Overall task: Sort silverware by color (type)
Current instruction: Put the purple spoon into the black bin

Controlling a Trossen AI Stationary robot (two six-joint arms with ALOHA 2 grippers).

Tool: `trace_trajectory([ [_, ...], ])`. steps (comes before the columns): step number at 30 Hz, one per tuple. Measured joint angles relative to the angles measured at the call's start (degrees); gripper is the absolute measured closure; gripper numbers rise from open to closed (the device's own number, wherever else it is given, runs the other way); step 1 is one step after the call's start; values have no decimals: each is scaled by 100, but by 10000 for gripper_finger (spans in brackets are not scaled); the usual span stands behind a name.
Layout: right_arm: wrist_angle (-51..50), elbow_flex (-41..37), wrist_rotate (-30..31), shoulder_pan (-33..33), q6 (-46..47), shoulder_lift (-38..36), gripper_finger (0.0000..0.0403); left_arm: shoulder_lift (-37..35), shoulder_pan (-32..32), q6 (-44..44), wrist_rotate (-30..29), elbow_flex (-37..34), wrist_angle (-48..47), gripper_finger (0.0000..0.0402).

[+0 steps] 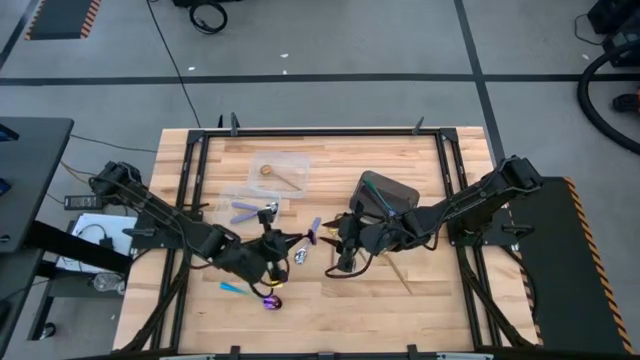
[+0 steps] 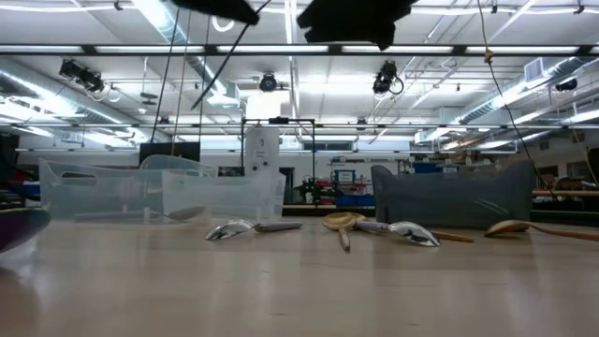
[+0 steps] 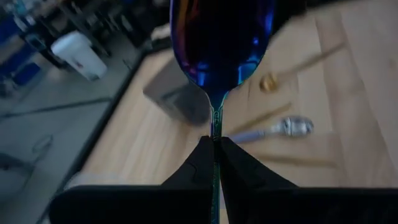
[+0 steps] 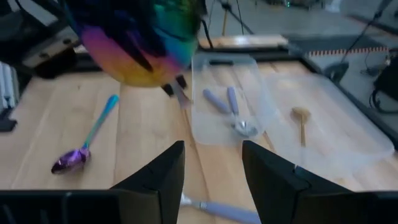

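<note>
Near tabletop [image 1: 420,310] centre, left gripper [image 1: 272,245] fingers [image 3: 205,158] pinched tight on iridescent spoon [image 3: 221,43] by its neck, bowl raised toward right wrist cam. Right gripper [image 1: 345,262] just beside, fingers [image 4: 158,171] part open, nothing held. Second iridescent spoon w/ teal handle [image 4: 84,146] flat on wood at front-left. Two silver spoons [image 4: 233,112] inside nearer clear container [image 4: 208,68]; gold spoon [image 4: 301,118] in next clear container [image 4: 348,137]. More silver & gold spoons scattered by dark grey bin [image 2: 454,197].
</note>
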Motion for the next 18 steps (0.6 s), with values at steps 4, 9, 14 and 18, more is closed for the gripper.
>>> trace_trajectory([
  [4,419,0,4,33,-398,0,232,0,108,734,6,0,826,385],
  [9,864,0,82,108,-924,0,232,0,144,1726,49,0,1974,385],
  [14,1382,0,114,136,-1493,0,232,0,209,2130,389,0,2710,385],
  [18,1610,0,-59,135,-1776,0,232,0,251,2416,540,0,3134,385],
])
